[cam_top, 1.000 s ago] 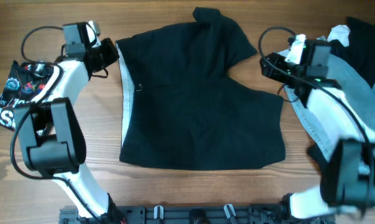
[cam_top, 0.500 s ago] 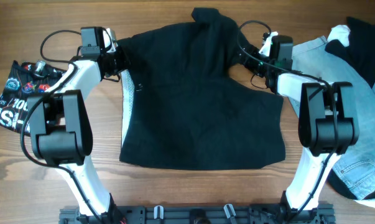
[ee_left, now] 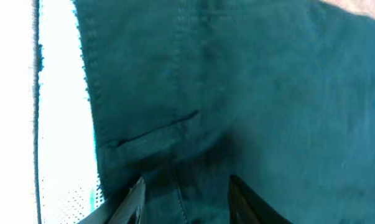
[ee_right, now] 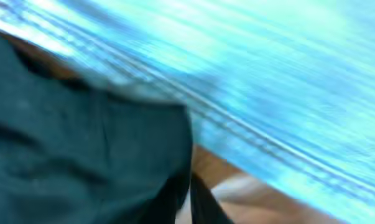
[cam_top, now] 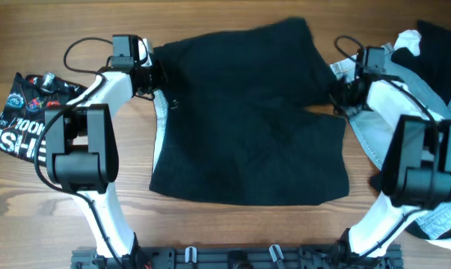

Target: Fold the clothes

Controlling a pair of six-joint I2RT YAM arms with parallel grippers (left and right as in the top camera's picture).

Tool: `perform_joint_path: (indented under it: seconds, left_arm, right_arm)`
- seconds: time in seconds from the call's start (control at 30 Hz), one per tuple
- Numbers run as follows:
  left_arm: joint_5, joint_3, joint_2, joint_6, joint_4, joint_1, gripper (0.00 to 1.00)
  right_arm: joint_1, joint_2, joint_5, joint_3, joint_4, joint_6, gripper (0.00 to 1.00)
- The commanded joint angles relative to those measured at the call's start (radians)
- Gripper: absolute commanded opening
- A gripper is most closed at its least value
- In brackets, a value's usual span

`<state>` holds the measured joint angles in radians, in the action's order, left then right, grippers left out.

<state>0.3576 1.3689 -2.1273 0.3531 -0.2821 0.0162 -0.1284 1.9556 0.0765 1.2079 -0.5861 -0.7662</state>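
A large black garment [cam_top: 247, 127] lies spread on the wooden table, with its pale mesh inner face and white trim [cam_top: 159, 127] showing along the left edge. My left gripper [cam_top: 154, 75] is at its upper left corner, and in the left wrist view its fingers [ee_left: 187, 186] are part open at the black cloth [ee_left: 268, 93] beside the white mesh [ee_left: 56, 124]. My right gripper [cam_top: 336, 93] is at the garment's right edge. In the right wrist view its fingers [ee_right: 188, 193] are shut on the black hem [ee_right: 81, 143], next to light-blue denim [ee_right: 287, 74].
Light-blue denim [cam_top: 449, 112] is piled at the right, with another black piece [cam_top: 438, 37] and a white piece [cam_top: 408, 37] on it. A black printed garment [cam_top: 16, 112] lies at the left edge. A black rail [cam_top: 232, 258] runs along the table's front.
Both grippers moved right with the black garment. Its upper flap has been drawn out to the right and lies flatter, and its left edge has shifted slightly right.
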Motion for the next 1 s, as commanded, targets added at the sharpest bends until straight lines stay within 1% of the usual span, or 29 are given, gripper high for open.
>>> perform_joint_path:
  seconds: [0.0, 0.1, 0.17, 0.23, 0.27, 0.3, 0.33, 0.37, 0.4, 0.43, 0.47, 0.5, 0.53, 0.6, 0.63, 0.67, 0.7, 0.77, 0.83, 0.93, 0.97]
  left_arm:
    - [-0.064, -0.008, -0.046, -0.008, -0.077, -0.003, 0.41]
    - [-0.064, -0.006, -0.043, -0.008, -0.063, -0.029, 0.41]
    - [-0.063, 0.010, -0.040, -0.008, -0.059, -0.080, 0.41]
    - [-0.034, 0.051, -0.035, -0.008, -0.077, -0.148, 0.41]
    - [0.002, 0.073, -0.023, -0.014, -0.105, -0.170, 0.43]
    - [0.050, 0.099, 0.002, -0.077, -0.150, -0.188, 0.55]
    - [0.053, 0.117, 0.029, -0.114, -0.196, -0.195, 0.66]
    - [0.037, 0.128, 0.067, -0.150, -0.242, -0.198, 0.72]
    - [0.002, 0.129, 0.113, -0.167, -0.289, -0.198, 0.85]
    - [-0.019, 0.129, 0.166, -0.167, -0.362, -0.196, 0.96]
    - [-0.018, 0.129, 0.205, -0.166, -0.435, -0.196, 1.00]
    - [-0.018, 0.129, 0.245, -0.166, -0.531, -0.197, 1.00]
    - [-0.018, 0.129, 0.264, -0.166, -0.589, -0.197, 1.00]
    - [-0.018, 0.129, 0.283, -0.150, -0.729, -0.197, 1.00]
    - [-0.019, 0.128, 0.282, -0.114, -0.811, -0.197, 1.00]
    - [-0.019, 0.116, 0.282, -0.081, -0.870, -0.197, 1.00]
    - [-0.018, 0.102, 0.283, -0.064, -0.906, -0.197, 1.00]
    - [-0.018, 0.039, 0.298, -0.053, -0.926, -0.195, 1.00]
    - [-0.018, -0.052, 0.336, -0.039, -0.905, -0.195, 1.00]
    - [-0.018, -0.224, 0.429, 0.018, -0.826, -0.195, 1.00]
    - [-0.013, -0.323, 0.493, 0.053, -0.772, -0.194, 1.00]
  right_arm:
    - [-0.015, 0.008, -0.114, -0.029, -0.063, 0.056, 0.17]
    - [-0.016, -0.001, -0.031, -0.027, -0.061, 0.143, 0.18]
    - [-0.016, -0.024, -0.016, -0.002, -0.063, 0.180, 0.19]
    - [-0.016, -0.097, -0.013, 0.045, -0.066, 0.232, 0.20]
    - [-0.016, -0.137, -0.013, 0.061, -0.067, 0.261, 0.22]
    - [-0.016, -0.194, -0.029, 0.084, -0.080, 0.273, 0.27]
    - [-0.017, -0.229, -0.050, 0.097, -0.095, 0.273, 0.42]
    - [-0.017, -0.274, -0.066, 0.103, -0.109, 0.272, 0.56]
    - [-0.017, -0.320, -0.057, 0.103, -0.127, 0.274, 0.79]
    - [-0.017, -0.360, -0.018, 0.103, -0.159, 0.307, 0.93]
    - [-0.017, -0.389, 0.034, 0.103, -0.197, 0.361, 0.95]
    - [-0.017, -0.406, 0.068, 0.103, -0.247, 0.391, 0.97]
    - [-0.017, -0.412, 0.063, 0.103, -0.304, 0.374, 0.97]
    - [-0.017, -0.411, 0.010, 0.094, -0.455, 0.214, 0.97]
    - [-0.017, -0.412, -0.006, 0.077, -0.522, 0.143, 0.97]
    - [-0.017, -0.420, 0.008, 0.050, -0.559, 0.108, 0.98]
    - [-0.017, -0.433, 0.029, 0.021, -0.564, 0.109, 0.98]
    - [-0.017, -0.484, 0.064, -0.059, -0.558, 0.108, 0.98]
    - [-0.017, -0.547, 0.109, -0.137, -0.555, 0.093, 0.99]
    - [-0.017, -0.644, 0.200, -0.261, -0.551, 0.057, 1.00]
    - [-0.017, -0.687, 0.237, -0.329, -0.553, 0.037, 1.00]
